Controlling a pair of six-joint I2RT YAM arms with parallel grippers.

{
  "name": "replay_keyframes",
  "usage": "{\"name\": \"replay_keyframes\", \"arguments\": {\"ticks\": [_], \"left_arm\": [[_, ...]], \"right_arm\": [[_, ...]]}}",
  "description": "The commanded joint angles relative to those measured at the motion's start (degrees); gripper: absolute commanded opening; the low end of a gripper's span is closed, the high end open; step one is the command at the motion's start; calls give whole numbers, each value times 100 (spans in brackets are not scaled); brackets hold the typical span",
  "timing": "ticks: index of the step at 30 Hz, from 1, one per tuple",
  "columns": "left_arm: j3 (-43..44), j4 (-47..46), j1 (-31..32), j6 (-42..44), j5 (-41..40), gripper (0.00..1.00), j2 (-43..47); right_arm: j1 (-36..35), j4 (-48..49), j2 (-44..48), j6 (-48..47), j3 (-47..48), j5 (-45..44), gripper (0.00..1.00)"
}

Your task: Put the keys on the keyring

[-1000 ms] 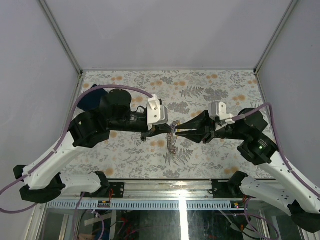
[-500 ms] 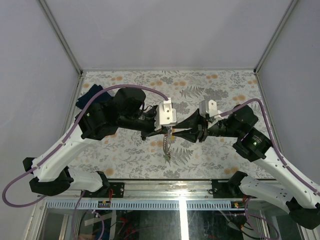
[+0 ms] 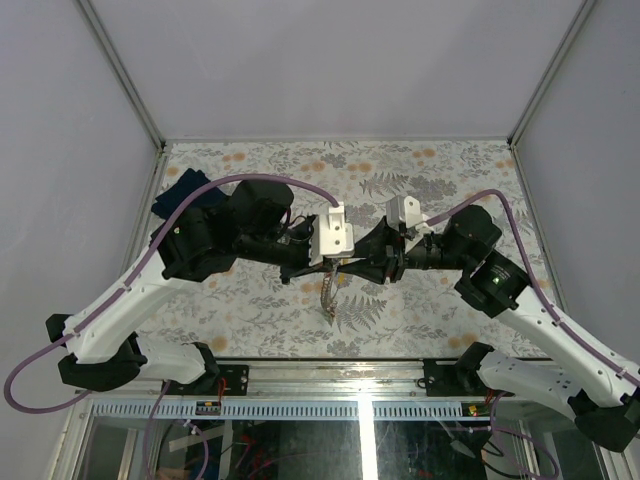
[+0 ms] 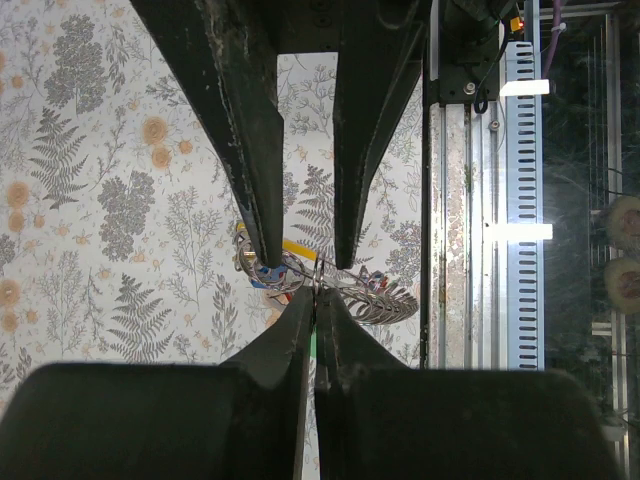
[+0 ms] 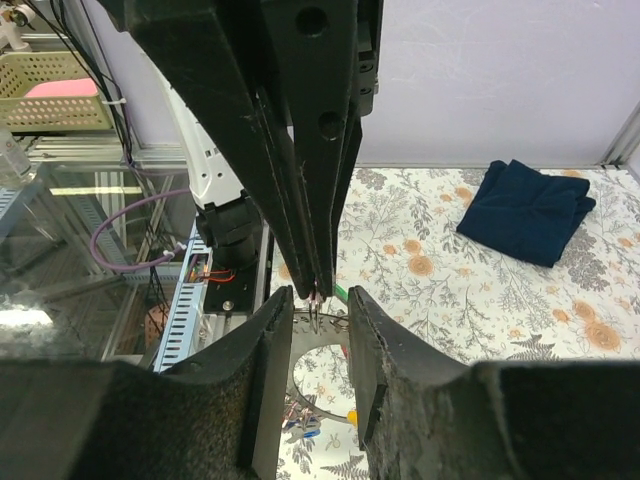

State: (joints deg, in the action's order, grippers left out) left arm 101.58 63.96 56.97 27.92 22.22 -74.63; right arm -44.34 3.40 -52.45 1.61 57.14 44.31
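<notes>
1. Above mid-table, the left gripper (image 4: 315, 298) is pressed shut, with the keyring (image 4: 312, 272) pinched at its tips
2. The right gripper (image 4: 303, 262) is spread, one finger set on each side of the left tips; nothing is seen clamped in it
3. The keys (image 4: 268, 272) (blue, yellow, red tags) are bunched just beside the ring, with the chain (image 4: 375, 298) trailing off the other side
4. A dark blue cloth (image 5: 528, 210) is laid at the far left corner of the table (image 3: 450, 190)
</notes>
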Motion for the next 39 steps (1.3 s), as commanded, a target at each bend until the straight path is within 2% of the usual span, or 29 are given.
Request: {"name": "replay_keyframes", "arguments": {"ticks": [1, 11, 19, 26, 30, 33, 39], "left_arm": [[294, -196, 42, 70, -82, 0, 11], [286, -241, 52, 73, -132, 0, 16], [269, -294, 68, 49, -95, 0, 25], [262, -352, 76, 38, -69, 0, 34], [249, -417, 78, 32, -65, 0, 59], [204, -484, 78, 18, -60, 0, 117], [-249, -984, 76, -45, 152, 21, 541]], "right_arm": [[5, 363, -35, 111, 8, 232, 35], [10, 267, -116, 126, -1, 350, 35], [7, 265, -196, 103, 25, 227, 28], [8, 238, -200, 82, 26, 170, 18], [9, 86, -186, -25, 86, 146, 0], [10, 66, -40, -112, 73, 49, 0], [9, 118, 256, -161, 101, 81, 0]]}}
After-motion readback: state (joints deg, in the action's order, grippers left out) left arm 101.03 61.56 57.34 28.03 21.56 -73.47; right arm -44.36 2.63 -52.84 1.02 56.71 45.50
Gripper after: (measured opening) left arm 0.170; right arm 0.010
